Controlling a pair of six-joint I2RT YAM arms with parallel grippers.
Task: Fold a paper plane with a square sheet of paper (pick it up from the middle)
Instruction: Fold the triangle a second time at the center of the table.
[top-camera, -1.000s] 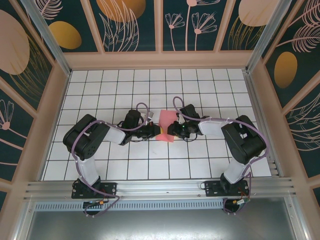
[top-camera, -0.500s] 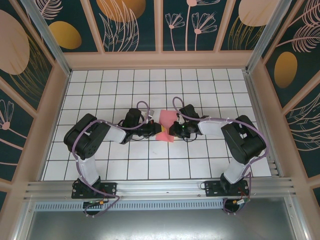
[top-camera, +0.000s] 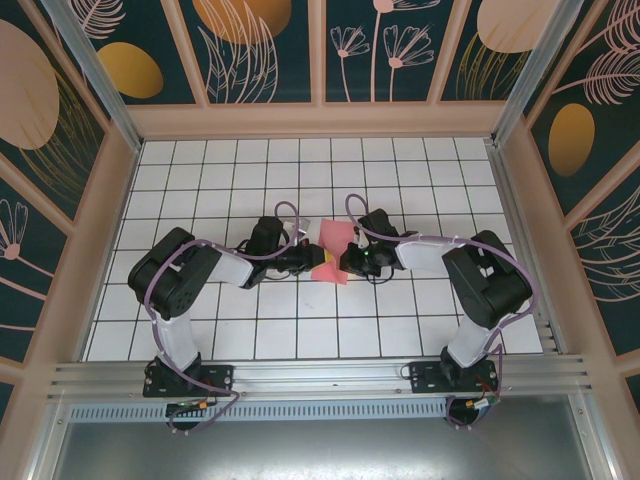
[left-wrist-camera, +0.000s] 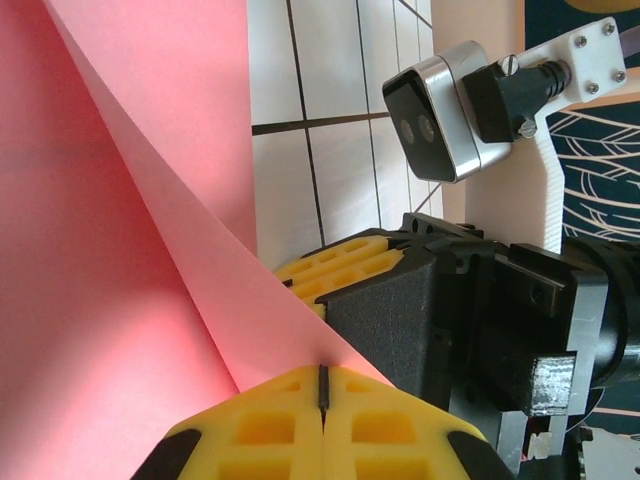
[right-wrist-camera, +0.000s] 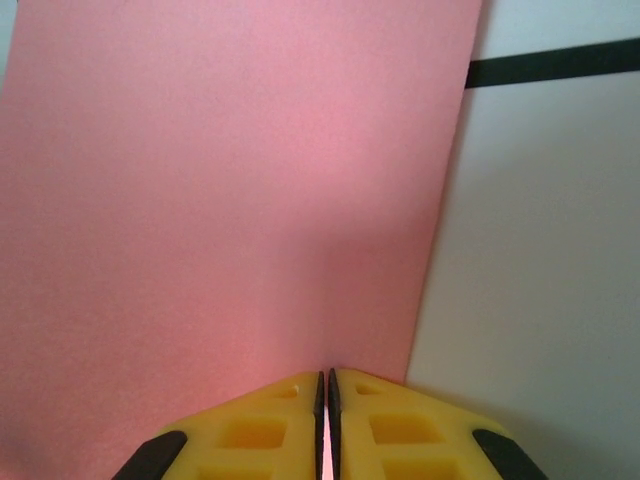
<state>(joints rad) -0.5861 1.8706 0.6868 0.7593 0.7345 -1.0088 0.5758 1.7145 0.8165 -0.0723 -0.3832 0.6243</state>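
On a white tiled tabletop (top-camera: 200, 180), a part-folded pink sheet of paper (top-camera: 335, 240) sits mid-table, the left gripper (top-camera: 308, 262) and right gripper (top-camera: 347, 262) each clamped on it from opposite sides; moving both evenly should keep creases straight.

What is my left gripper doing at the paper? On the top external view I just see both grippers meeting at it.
Observer: In the left wrist view the left gripper is shut, pinching the pink paper.
Operator: And the right one?
Observer: The right gripper has its jaws together on the paper's near edge; pink shows in the slit between them.
Operator: Is the paper lying flat?
Observer: No. The left wrist view shows a diagonal fold edge running down to the left gripper's jaws.
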